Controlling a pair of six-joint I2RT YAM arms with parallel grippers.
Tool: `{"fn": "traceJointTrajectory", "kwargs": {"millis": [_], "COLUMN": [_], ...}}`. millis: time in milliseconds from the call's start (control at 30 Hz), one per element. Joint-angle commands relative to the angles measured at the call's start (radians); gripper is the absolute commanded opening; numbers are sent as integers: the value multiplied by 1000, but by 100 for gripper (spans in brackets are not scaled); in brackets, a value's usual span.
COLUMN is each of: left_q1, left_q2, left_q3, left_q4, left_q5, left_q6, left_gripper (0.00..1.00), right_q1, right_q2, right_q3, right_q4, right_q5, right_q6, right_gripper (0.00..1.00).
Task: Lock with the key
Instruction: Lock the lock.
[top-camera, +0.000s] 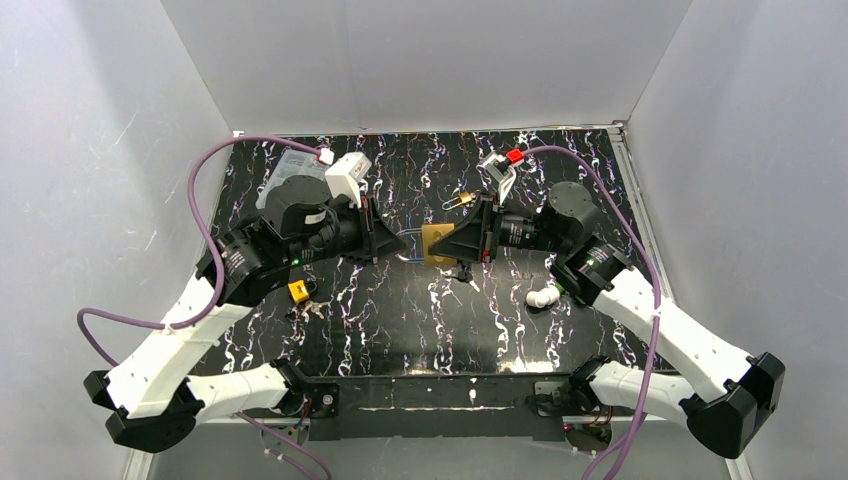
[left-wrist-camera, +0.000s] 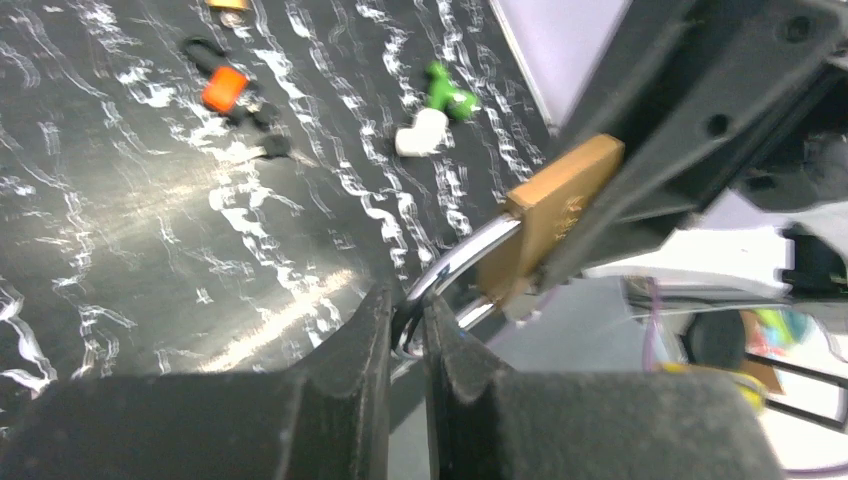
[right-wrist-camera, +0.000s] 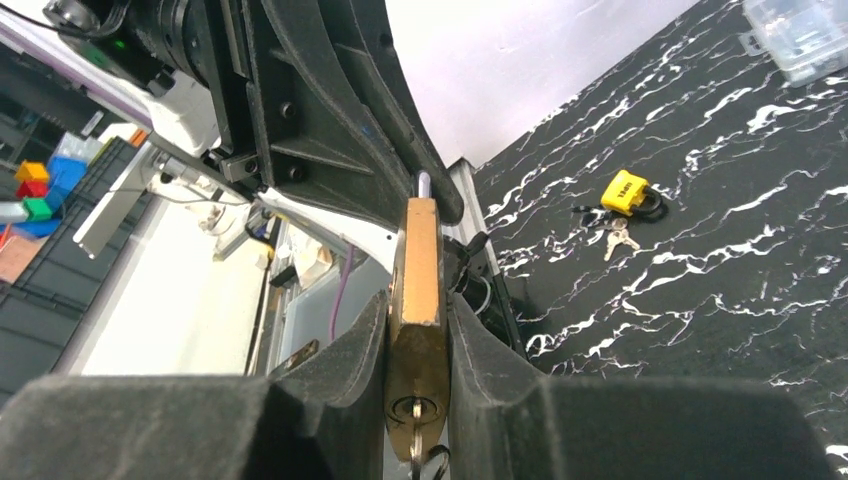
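One rectangular brass padlock (right-wrist-camera: 420, 250) is hanging between two holds; right gripper (right-wrist-camera: 418, 325) is clamping its body; left gripper (left-wrist-camera: 407, 315) is pinching its silver shackle (left-wrist-camera: 462, 258), probably bracing for locking.

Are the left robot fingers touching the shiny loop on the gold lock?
Touching. The left wrist view shows the fingers pinching the shiny loop between them.

padlock (top-camera: 437, 244): brass body, silver shackle (left-wrist-camera: 460, 262) | held off the counter, near its centre | body clamped between right fingers (right-wrist-camera: 340, 380), shackle pinched by left fingers (left-wrist-camera: 350, 370) | key (right-wrist-camera: 416, 452): in keyhole, opposite shackle
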Motion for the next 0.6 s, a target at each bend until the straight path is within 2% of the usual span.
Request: {"fn": "traceJointTrajectory", "kwargs": {"millis": [0, 167, 300, 433, 500, 567], "left_q1": [-145, -143, -143, -136, -115, -86], "left_q2": [67, 69, 73, 51, 27, 1], "left_q3": [41, 45, 68, 106, 91, 52], "left_q4": [778, 788, 732, 453, 333, 286], "left_q5": [525, 517, 510, 405, 360, 351], "left_q6": [-186, -174, -132, 11, 63, 78], "left_gripper": [0, 0, 0, 0, 1, 15], "right_q1": [80, 99, 101, 65, 1, -77], "right_q2": [88, 88, 84, 50, 34, 27], "right_q3": [-30, -40, -53, -57, -89, -149], "right_q4": [147, 148, 158, 143, 220, 383], "right_q5": [31, 34, 42, 59, 4, -75], "right_q6": [-20, -15, -8, 6, 87, 214], "right_gripper": [1, 1, 1, 1, 1, 1]}}
